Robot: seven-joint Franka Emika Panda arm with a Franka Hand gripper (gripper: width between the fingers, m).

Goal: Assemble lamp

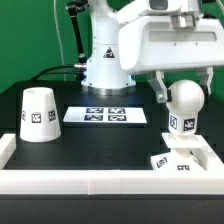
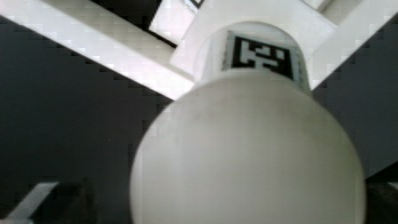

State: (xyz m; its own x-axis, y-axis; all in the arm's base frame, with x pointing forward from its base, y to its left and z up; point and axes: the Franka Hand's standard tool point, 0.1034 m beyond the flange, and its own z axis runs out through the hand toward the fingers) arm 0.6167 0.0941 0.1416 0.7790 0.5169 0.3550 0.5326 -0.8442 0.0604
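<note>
The white ball-shaped bulb (image 1: 184, 98) stands upright on its tagged neck (image 1: 185, 123), on the flat square base (image 1: 180, 160) at the exterior view's right. My gripper (image 1: 182, 97) hangs over it, open. One dark finger (image 1: 158, 92) stands on each side of the ball, and a small gap shows on the left side. In the wrist view the bulb (image 2: 231, 150) fills most of the picture, its tagged neck (image 2: 263, 55) pointing away. The tapered cone shade (image 1: 38, 112) stands alone at the exterior view's left.
The marker board (image 1: 105, 115) lies flat in the middle of the black table, in front of the robot's pedestal (image 1: 105, 65). A low white wall (image 1: 100, 182) runs along the front edge and turns up the left side (image 1: 6, 150).
</note>
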